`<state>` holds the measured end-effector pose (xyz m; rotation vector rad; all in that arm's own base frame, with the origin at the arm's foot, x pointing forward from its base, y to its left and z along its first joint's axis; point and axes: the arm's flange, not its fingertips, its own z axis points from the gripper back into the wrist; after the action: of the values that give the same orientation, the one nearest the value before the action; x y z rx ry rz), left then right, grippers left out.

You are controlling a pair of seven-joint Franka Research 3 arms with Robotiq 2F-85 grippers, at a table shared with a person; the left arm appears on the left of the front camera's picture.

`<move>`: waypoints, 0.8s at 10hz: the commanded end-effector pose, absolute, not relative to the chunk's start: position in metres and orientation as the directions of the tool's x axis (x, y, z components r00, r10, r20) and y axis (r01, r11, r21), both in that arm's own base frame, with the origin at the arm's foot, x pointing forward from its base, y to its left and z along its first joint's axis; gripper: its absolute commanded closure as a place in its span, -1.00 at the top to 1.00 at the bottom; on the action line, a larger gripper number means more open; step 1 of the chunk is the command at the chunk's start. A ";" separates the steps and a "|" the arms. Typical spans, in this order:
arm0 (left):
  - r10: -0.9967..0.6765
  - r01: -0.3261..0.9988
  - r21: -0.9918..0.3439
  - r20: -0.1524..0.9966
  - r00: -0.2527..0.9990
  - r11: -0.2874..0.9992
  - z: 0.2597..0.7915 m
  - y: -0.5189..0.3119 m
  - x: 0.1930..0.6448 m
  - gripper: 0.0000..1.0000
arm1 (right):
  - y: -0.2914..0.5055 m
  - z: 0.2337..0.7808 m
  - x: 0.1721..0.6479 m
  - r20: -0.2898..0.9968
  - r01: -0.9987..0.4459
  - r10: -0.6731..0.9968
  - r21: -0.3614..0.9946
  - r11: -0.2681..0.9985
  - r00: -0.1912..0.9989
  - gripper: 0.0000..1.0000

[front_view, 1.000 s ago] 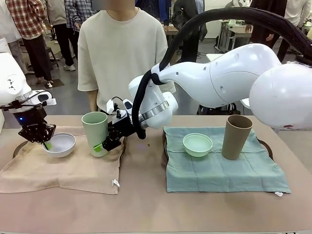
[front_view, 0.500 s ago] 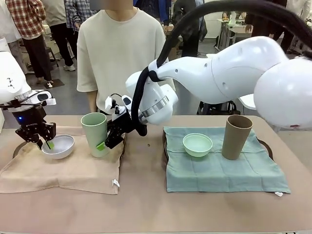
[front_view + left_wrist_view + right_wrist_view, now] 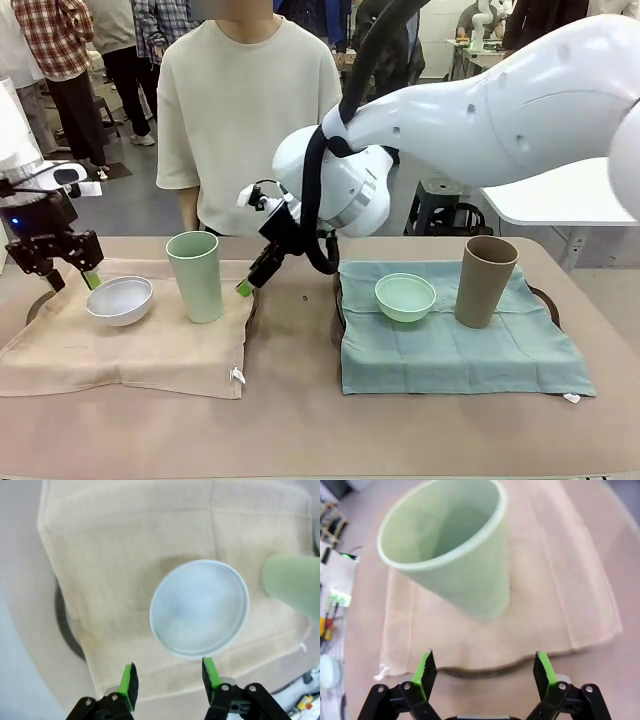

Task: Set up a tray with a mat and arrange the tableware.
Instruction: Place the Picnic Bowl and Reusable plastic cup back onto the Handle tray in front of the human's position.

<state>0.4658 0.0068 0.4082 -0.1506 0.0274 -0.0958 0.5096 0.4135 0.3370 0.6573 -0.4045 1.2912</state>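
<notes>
We're backing both arms off: left gripper (image 3: 68, 270) now open above the white bowl (image 3: 120, 299) at frame left, right gripper (image 3: 259, 274) open beside the pale green cup (image 3: 195, 275) (both resting on the beige mat (image 3: 140, 350)), so this tray looks set.

Long tan-brown table (image 3: 300, 420) spans front view. On its left side, dark round tray (image 3: 36, 303) under beige cloth mat (image 3: 130, 352), rim showing at mat's edges. On right side, second dark tray (image 3: 548, 298) under pale teal cloth mat (image 3: 450, 352). Bare tabletop strip between the two mats.
</notes>
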 end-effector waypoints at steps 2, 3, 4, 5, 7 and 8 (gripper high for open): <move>-0.235 0.236 -0.078 0.028 0.972 0.969 0.457 -0.010 0.430 0.36 | 0.387 0.411 0.467 0.464 -0.868 0.736 0.212 0.449 0.493 1.00; -0.264 0.266 -0.045 0.037 0.964 0.963 0.473 -0.021 0.426 0.36 | 0.376 0.438 0.453 0.418 -0.797 0.689 0.176 0.578 0.592 1.00; -0.281 0.281 -0.013 0.043 0.959 0.960 0.487 -0.033 0.422 0.36 | 0.368 0.463 0.436 0.367 -0.715 0.635 0.136 0.686 0.679 1.00; -0.285 0.284 0.019 0.040 0.958 0.959 0.501 -0.045 0.418 0.36 | 0.359 0.486 0.417 0.320 -0.638 0.585 0.083 0.766 0.745 1.00; -0.303 0.301 0.050 0.049 0.952 0.952 0.522 -0.071 0.411 0.36 | 0.347 0.521 0.380 0.167 -0.475 0.461 0.057 0.878 0.872 1.00; -0.310 0.307 0.059 0.055 0.949 0.950 0.533 -0.080 0.407 0.36 | 0.346 0.537 0.367 0.121 -0.427 0.416 0.081 0.901 0.901 1.00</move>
<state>0.4086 -0.0758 0.5246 0.0140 -0.0701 -0.3258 0.3760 0.3082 0.5132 0.0513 -0.2201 0.4966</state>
